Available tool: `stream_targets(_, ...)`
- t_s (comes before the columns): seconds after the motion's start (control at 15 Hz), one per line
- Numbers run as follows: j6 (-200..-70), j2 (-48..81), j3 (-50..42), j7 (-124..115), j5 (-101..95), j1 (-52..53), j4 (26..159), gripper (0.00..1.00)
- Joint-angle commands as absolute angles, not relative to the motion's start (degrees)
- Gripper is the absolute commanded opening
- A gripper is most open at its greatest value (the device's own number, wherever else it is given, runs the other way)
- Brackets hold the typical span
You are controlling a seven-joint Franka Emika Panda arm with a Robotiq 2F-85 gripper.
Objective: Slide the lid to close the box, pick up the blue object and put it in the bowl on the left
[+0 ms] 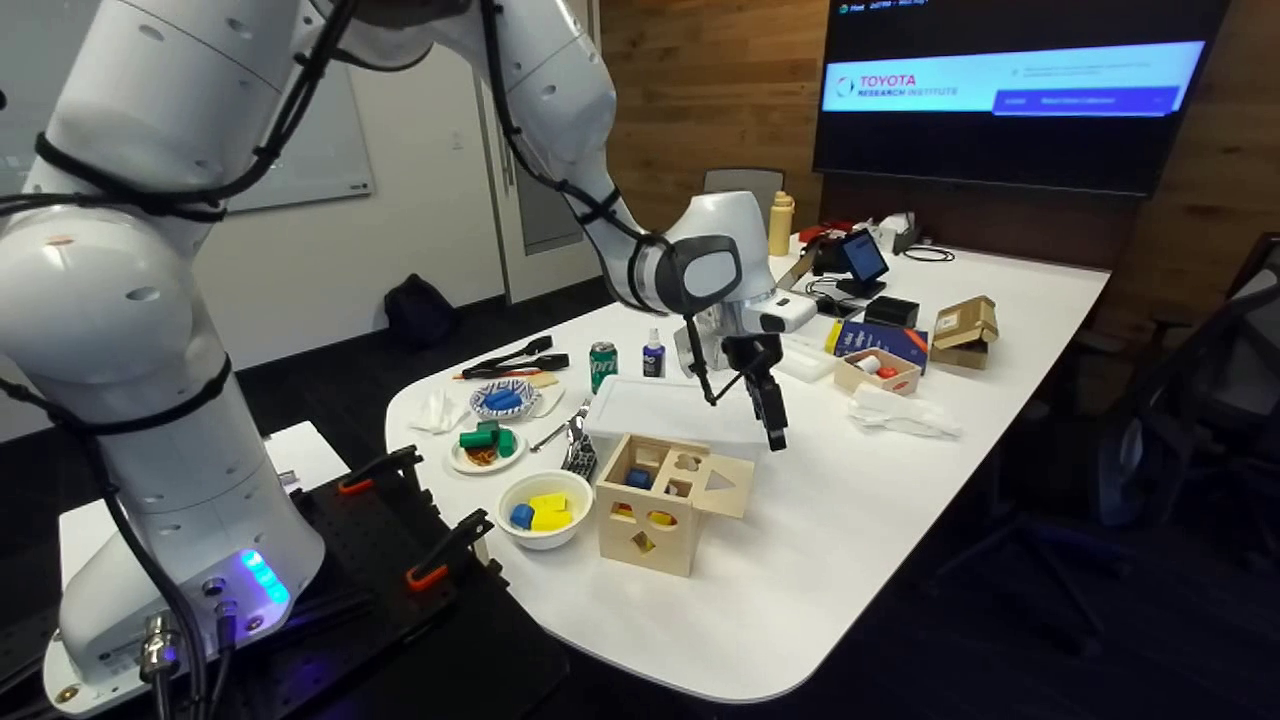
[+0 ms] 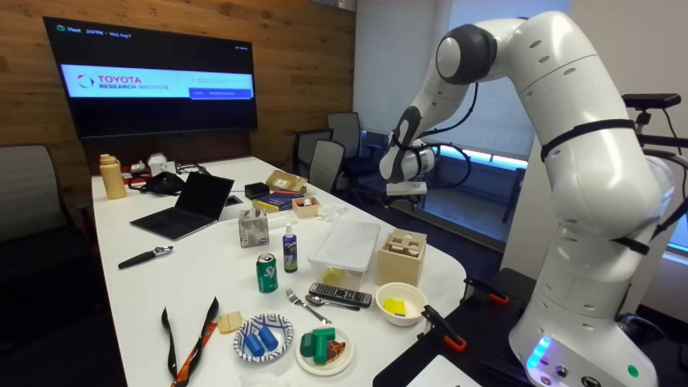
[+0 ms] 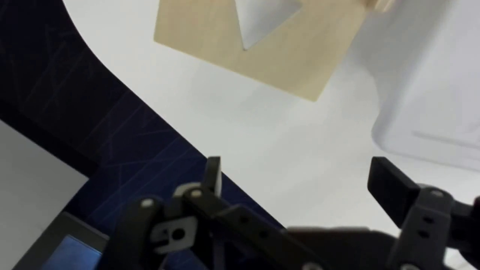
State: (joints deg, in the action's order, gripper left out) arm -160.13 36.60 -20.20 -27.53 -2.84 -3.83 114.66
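In an exterior view I list: small light-wood box [image 1: 640, 522] with cut-out sides, on the white surface [image 1: 830, 540]; flat light-wood sliding lid [image 1: 715, 500], partly across, free end overhanging; short blue block [image 1: 521, 516], my likely later pick, in the round cream bowl [image 1: 545, 540] beside the box. In an exterior view: oval blue-and-white patterned bowl [image 2: 284, 329], perhaps the destination, holding two blue cylinders [image 2: 267, 338]. In the wrist view: jaws, spread wide, nothing between, off the lid's free edge and askew to it. To close well I should square the jaws to that edge, drop to lid height and push mid-edge, level and gently, lest the box skid into the cream bowl.
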Motion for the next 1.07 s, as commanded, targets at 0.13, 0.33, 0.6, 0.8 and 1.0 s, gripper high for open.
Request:
stream_targets(0.13, -159.2, 45.8, -24.7, -34.0, 1.4, -1.8, 107.4, 1.0)
stream_targets(0.33, -157.2, 48.4, -25.4, -35.7, 2.8, -1.9, 106.0, 1.0)
stream_targets(0.6, -151.6, 48.3, -23.4, -34.6, 4.7, -4.2, 105.6, 1.0)
stream_targets(0.8, -145.5, 45.7, -20.9, -32.9, 6.7, -6.1, 106.5, 1.0)
stream_targets(1.0, -140.0, 44.0, -19.4, -32.8, 7.5, -7.0, 107.4, 1.0)
